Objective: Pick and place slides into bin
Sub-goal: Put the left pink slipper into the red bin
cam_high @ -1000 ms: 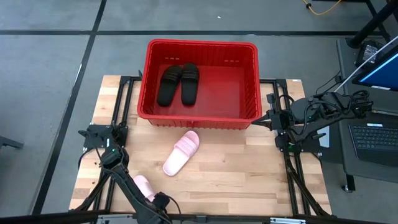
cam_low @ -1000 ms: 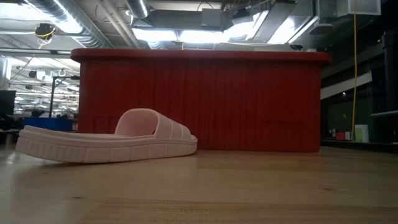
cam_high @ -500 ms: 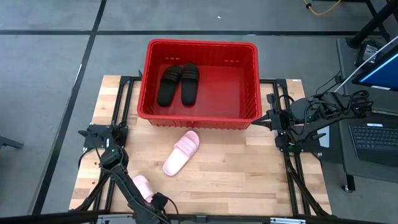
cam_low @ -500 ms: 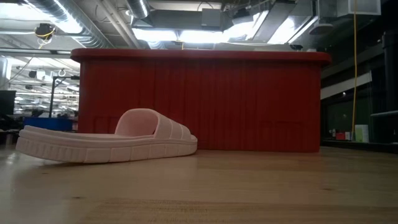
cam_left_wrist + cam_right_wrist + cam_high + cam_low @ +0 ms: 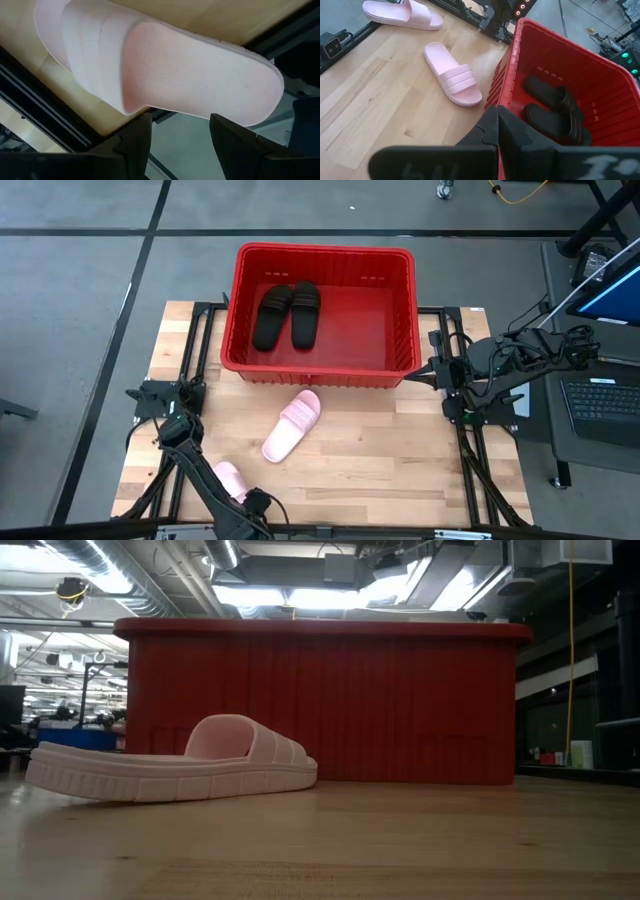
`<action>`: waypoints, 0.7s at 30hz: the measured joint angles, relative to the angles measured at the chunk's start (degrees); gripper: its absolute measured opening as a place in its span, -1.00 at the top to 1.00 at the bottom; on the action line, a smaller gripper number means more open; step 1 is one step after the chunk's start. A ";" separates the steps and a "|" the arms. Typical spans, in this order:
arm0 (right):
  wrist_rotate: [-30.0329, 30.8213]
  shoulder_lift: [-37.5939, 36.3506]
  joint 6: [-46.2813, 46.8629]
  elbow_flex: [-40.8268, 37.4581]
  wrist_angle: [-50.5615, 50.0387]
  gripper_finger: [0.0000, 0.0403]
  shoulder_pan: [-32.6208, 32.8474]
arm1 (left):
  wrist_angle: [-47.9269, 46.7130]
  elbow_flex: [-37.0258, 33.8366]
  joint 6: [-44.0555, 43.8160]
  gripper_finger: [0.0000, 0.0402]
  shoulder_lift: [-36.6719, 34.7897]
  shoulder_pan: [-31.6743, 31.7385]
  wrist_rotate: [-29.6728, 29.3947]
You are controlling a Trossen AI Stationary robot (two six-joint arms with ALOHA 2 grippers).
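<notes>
Hand of the left arm, spread, hovers over a pink slide at the frame's lower left; right hand pressed together beside the bin.

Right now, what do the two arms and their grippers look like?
Both arms are dark, slim and jointed. The right arm carries loose black cables along its links. The right gripper has two flat black fingers. The left gripper has two dark, blunt, matte fingers. No markings are legible.

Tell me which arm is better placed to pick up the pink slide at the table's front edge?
The left. Its gripper is open right at that pink slide. The right gripper, shut, waits beside the bin, far from it.
</notes>
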 joint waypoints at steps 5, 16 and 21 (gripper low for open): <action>0.00 0.00 0.00 0.00 -0.02 0.99 0.00 | 0.00 -5.37 -0.38 0.04 -0.63 -0.15 0.20; 0.00 0.02 2.83 0.00 -0.58 0.99 0.02 | 0.04 -18.02 2.04 0.04 -6.51 0.89 -0.80; 0.00 0.02 2.84 0.00 -0.76 0.99 0.00 | 0.40 -17.36 5.40 0.04 -6.58 1.09 1.02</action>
